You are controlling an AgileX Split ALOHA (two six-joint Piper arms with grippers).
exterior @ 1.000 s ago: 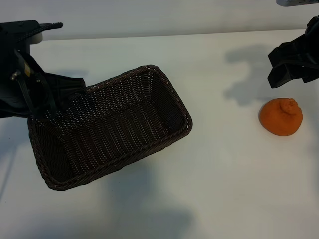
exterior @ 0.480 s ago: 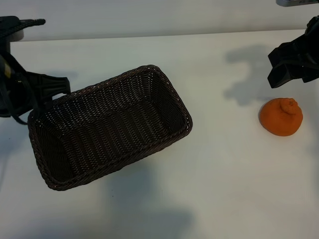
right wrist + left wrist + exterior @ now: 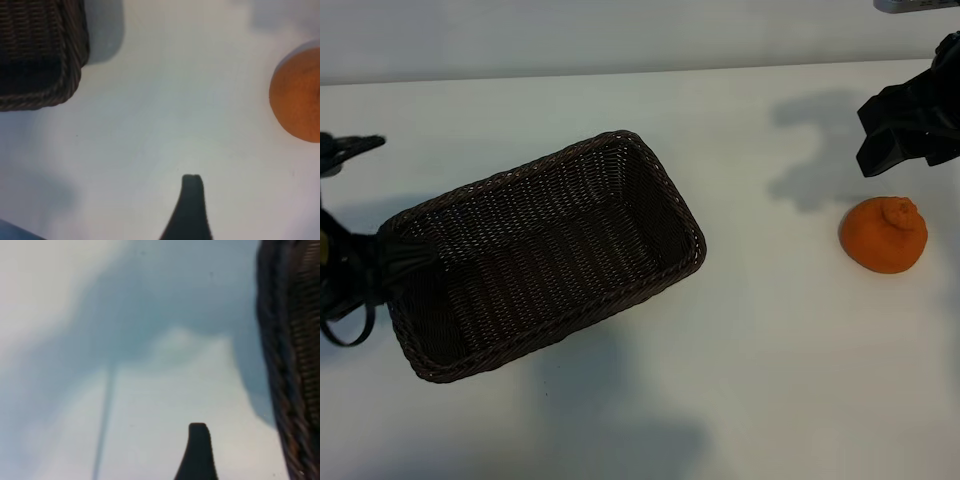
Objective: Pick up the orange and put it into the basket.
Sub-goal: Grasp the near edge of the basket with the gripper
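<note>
Clearly, the task had barely begun. The orange (image 3: 883, 234) sat on the white table (image 3: 770, 380), stem end up, well apart from the basket (image 3: 535, 255), and nothing held it. The basket lay empty on the table's left half, set at a slant, with its woven floor fully visible and no fruit inside.

The right gripper (image 3: 905, 130) hung above the table just beyond the orange, not touching it. Its fingers stood wide apart and held nothing; in the right wrist view one dark fingertip (image 3: 191, 200) showed over bare table, with the orange (image 3: 297, 97) off to one side rather than between the fingers, and a corner of the basket (image 3: 45, 50) farther off.

The left gripper (image 3: 345, 270) was at the table's left edge, close beside the basket's short end, its fingers likewise spread and empty; whether it touched the rim could not be told.

Everything that mattered was judged still to do: centring the open fingers over the orange, closing on it, lifting, carrying it across to the basket and letting go inside.
</note>
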